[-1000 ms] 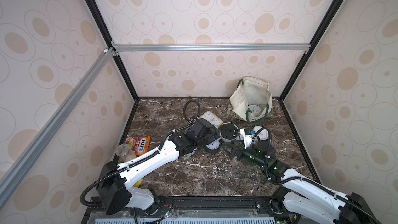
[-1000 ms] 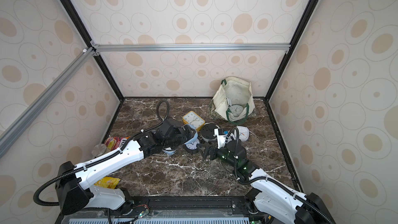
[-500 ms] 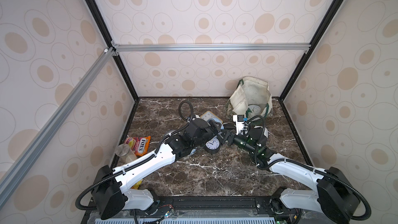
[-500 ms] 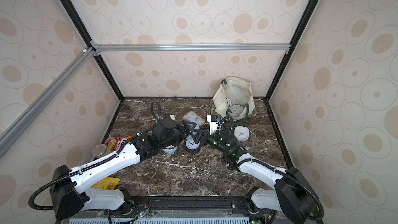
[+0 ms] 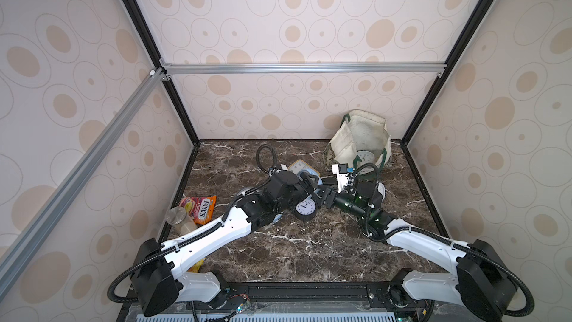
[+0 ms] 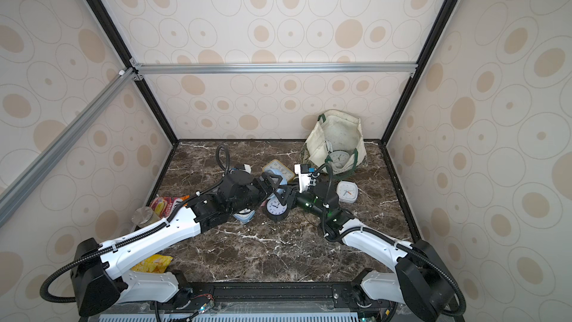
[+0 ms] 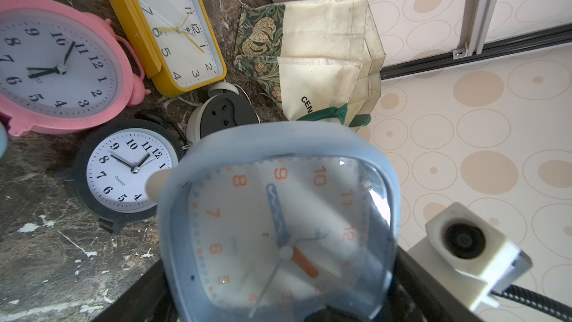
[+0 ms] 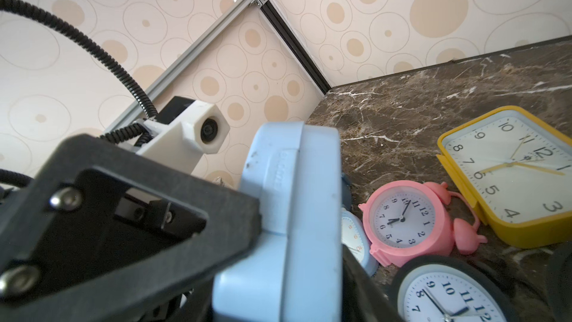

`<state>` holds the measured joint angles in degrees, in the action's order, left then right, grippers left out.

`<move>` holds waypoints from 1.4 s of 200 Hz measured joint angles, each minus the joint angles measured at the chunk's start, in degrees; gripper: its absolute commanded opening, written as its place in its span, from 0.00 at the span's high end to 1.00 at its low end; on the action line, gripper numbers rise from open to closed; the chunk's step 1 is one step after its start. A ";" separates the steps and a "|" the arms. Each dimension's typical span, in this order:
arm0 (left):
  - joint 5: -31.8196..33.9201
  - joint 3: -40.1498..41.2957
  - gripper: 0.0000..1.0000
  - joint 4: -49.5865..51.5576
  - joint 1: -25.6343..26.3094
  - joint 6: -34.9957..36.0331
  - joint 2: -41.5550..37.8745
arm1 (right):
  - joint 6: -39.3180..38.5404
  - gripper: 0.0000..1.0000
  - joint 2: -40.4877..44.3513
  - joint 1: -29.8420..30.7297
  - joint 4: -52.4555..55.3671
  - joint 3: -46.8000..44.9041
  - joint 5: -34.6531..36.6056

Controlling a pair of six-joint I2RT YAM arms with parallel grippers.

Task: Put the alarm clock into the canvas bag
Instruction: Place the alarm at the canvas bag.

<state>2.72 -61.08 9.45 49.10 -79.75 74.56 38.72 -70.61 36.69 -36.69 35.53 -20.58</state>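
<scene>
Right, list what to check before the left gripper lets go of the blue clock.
1. Hold of left gripper on blue clock: ok, a finger presses on its side edge.
2. Hold of right gripper on the blue clock: ok, the clock sits between its fingers.
3. Blue clock off the table: ok, it is held above the black clock.
4. Mouth of bag: ok, it stands open with a round clock inside.
5. Way to the bag: probably ok, the white clock, the yellow clock and a face-down round clock lie near it.
</scene>
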 measured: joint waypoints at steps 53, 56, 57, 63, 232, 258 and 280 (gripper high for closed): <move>-0.50 0.00 0.02 -0.28 -0.15 0.55 0.46 | -1.73 0.72 0.28 0.11 2.51 0.61 1.81; -0.52 0.00 0.02 -0.37 -0.17 0.74 0.46 | -1.70 0.73 0.28 0.11 2.60 0.70 1.95; -0.52 0.00 0.02 -0.39 -0.20 0.79 0.46 | -1.70 0.74 0.28 0.11 2.67 0.72 2.14; -0.66 0.00 0.02 -0.70 -0.24 1.14 0.46 | -1.66 0.74 0.31 0.11 2.80 0.92 2.49; -10.43 11.89 0.02 -12.11 -0.46 27.52 -14.86 | -0.98 0.76 -6.32 -27.30 13.62 19.06 19.93; -16.57 17.81 0.02 -18.95 -0.46 27.76 -14.91 | -0.81 0.75 -12.09 -28.20 13.16 22.93 23.74; -19.12 19.02 0.02 -21.84 -0.46 27.93 -15.74 | -1.31 0.75 -16.85 -28.55 13.62 26.97 26.95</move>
<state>-16.40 -42.06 -12.38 48.64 -51.81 58.83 37.41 -87.46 8.14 -23.07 62.50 6.37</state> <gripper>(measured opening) 0.984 0.419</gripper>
